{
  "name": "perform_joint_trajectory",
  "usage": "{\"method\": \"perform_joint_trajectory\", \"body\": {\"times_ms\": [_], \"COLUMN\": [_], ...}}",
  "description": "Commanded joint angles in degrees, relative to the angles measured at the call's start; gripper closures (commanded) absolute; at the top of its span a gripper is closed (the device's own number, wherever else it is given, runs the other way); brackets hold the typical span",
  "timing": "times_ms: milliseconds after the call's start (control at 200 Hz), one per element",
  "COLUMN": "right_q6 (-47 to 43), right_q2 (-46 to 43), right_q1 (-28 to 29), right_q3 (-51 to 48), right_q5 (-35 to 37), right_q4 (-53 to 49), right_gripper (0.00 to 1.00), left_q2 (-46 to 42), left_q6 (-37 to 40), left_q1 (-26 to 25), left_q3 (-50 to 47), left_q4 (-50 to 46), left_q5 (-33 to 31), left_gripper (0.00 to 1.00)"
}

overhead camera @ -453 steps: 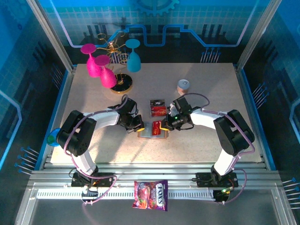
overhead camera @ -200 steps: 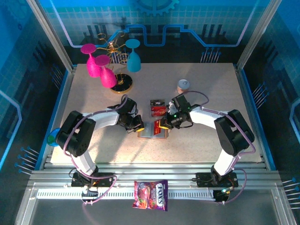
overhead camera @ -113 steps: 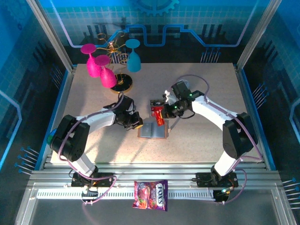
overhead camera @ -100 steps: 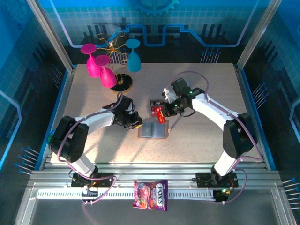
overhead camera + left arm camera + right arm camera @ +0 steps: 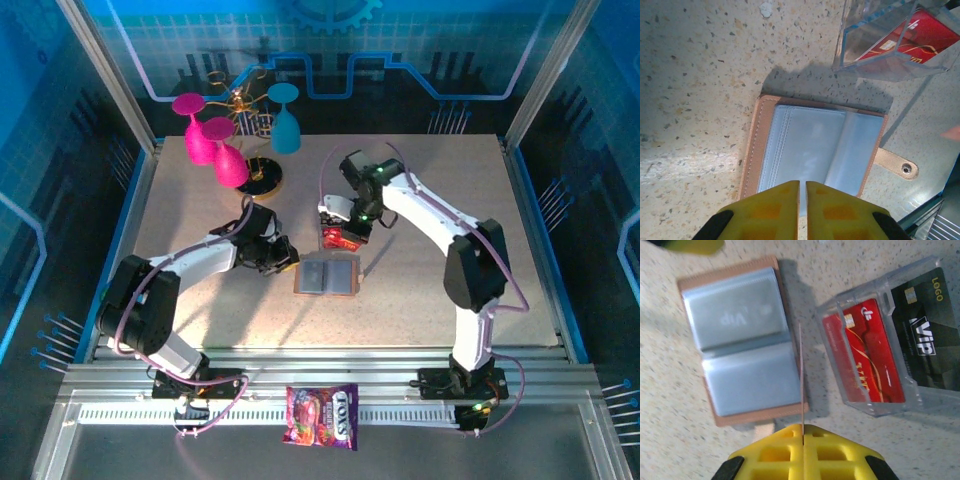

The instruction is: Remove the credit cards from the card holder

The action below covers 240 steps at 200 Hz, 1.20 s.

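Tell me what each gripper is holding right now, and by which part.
The right gripper pinches a thin card, seen edge-on, by its near edge. The left gripper is slightly open and holds nothing, close to the open card holder.

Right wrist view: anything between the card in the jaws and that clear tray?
Nothing visible. The held card hangs edge-on over bare table between the open card holder and the clear tray, which has a red card and a black card inside.
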Motion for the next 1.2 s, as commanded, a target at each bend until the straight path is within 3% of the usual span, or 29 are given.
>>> {"method": "perform_joint_trajectory", "body": {"times_ms": [0, 480, 1196], "right_q6": [-8.77, -18.27, -20.37], "right_q2": [3.28, 13.09, 25.98], "right_q1": [0.83, 1.95, 1.25], "right_q3": [5.88, 19.91, 35.46], "right_q5": [3.72, 7.33, 5.77], "right_q4": [-7.06, -10.97, -21.31], "right_gripper": [1.0, 1.0, 1.0], "left_q2": [-2.05, -5.0, -6.43], "left_q6": [-0.09, -0.09, -0.09], "left_q1": [0.62, 2.29, 3.7], "left_q3": [-1.5, -3.25, -4.97], "left_q4": [-0.71, -1.91, -2.18], "left_q5": [-0.6, -1.21, -1.13], "left_gripper": [0.88, 0.88, 0.88]}}
